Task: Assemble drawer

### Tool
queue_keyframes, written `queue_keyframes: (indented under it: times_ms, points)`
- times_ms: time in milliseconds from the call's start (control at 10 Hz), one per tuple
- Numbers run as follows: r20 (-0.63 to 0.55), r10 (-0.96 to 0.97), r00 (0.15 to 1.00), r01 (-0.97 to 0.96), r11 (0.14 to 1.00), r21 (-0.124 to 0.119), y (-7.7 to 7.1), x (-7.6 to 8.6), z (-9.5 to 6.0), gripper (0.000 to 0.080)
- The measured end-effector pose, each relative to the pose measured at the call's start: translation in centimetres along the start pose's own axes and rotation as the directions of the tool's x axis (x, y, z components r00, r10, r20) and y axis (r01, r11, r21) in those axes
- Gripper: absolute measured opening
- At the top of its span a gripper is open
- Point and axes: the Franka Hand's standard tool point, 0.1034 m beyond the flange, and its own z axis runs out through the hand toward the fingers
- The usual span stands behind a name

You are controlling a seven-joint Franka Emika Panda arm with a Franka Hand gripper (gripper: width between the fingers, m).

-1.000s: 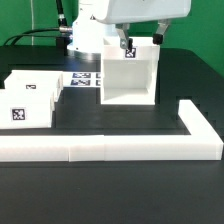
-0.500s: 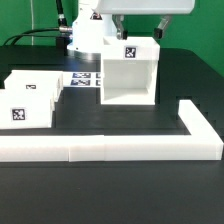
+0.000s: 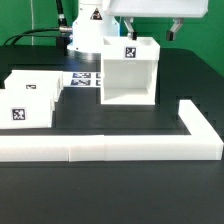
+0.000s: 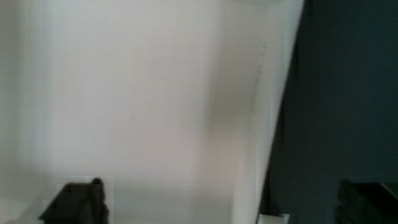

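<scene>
The fingers (image 3: pixel 127 33) have moved sideways above the housing (image 3: pixel 128 78) on the black table (image 3: pixel 110 190).

Dark, matte black surface (image 3: pixel 110 190) across the whole foreground and up to the far edge. Behind it, plain green backdrop (image 3: pixel 20 15), flat and uniform. Thin black cable (image 3: pixel 35 34) along the far edge, at the exterior view's left. Soft, even light, only faint shadows.
</scene>
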Motion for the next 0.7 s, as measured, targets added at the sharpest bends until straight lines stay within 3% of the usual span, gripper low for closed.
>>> queue_keyframes:
  times_ms: [400,700]
  points:
    - [-0.02,0.186,0.982,-0.185,0.981,0.062,-1.2,-1.3,1.4,0.065]
    - [-0.016,0.195,0.981,-0.193,0.978,0.074,-1.0,-1.8,2.0,0.0635]
